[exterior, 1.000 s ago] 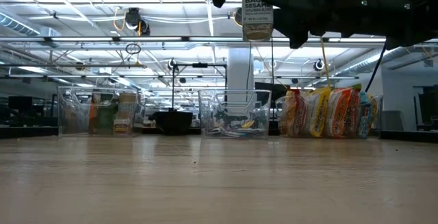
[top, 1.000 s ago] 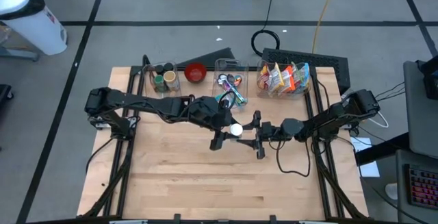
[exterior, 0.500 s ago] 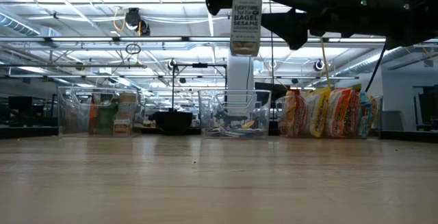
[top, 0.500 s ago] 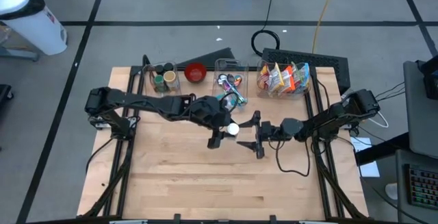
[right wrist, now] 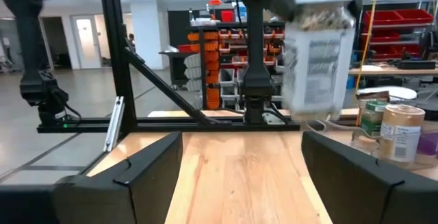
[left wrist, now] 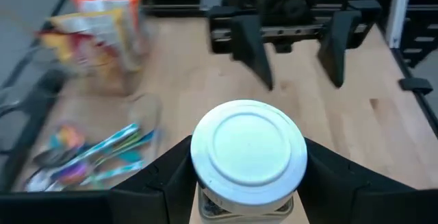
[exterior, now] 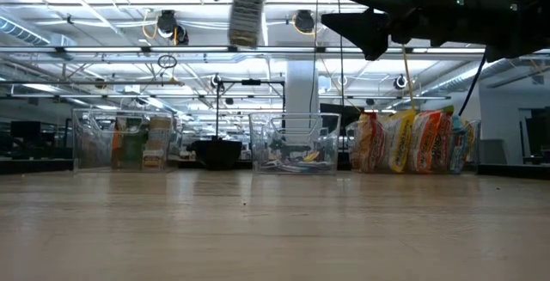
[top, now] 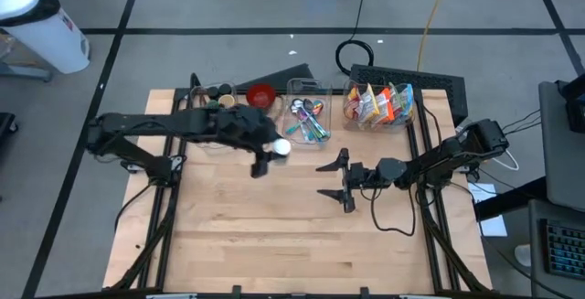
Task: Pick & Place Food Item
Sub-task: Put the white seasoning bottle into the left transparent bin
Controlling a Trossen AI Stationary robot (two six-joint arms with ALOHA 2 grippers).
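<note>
Two dark robot arms reach over a pale butcher-block table point(top: 274, 235) with visible wood strips. Nearest the front edge, the right gripper point(top: 333, 182) hangs above the table's middle, its arm stretched in level from the right side, its two wedge-shaped black fingers spread wide with nothing between them. Farther back and to the left, the left gripper point(top: 268, 155) extends from a long, nearly straight arm and pinches a seasoning jar point(top: 281, 148) high above the wood. The jar is clear and square-sided, with a round white lid and a printed label, its fingers pressing on either side. Along the far edge sits a row of clear plastic bins: one with jars and cans point(top: 220, 104), one with colourful utensils point(top: 309, 116), one with bright snack bags point(top: 378, 103). A glossy red bowl point(top: 261, 96) stands between the first two.
</note>
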